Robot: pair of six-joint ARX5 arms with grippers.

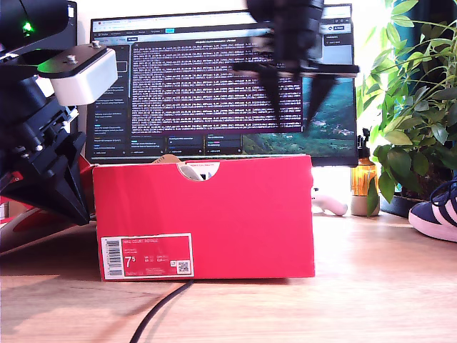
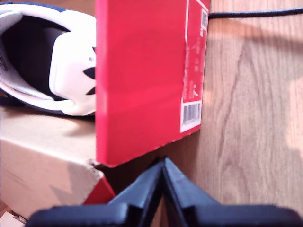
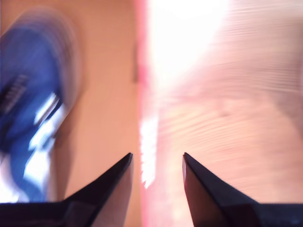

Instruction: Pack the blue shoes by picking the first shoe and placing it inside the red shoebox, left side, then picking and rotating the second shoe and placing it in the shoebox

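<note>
The red shoebox (image 1: 235,214) stands open in the middle of the table, label side toward the exterior camera. One blue shoe (image 2: 47,61) lies inside it; its white lining (image 1: 194,171) peeks through the notch, and it is a blurred blue shape (image 3: 33,99) in the second wrist view. The other blue shoe (image 1: 437,211) rests on the table at the exterior view's right edge. My first gripper (image 2: 163,163) is shut and empty, just outside the box's labelled corner (image 1: 75,204). My second gripper (image 3: 156,158) hangs open and empty above the box (image 1: 296,93).
A monitor (image 1: 214,78) stands behind the box. At the exterior view's right are a plant (image 1: 410,107), an orange bottle (image 1: 364,179) and a white object (image 1: 330,202). A black cable (image 1: 161,307) runs forward from the box. The red lid (image 1: 28,218) lies behind my first arm.
</note>
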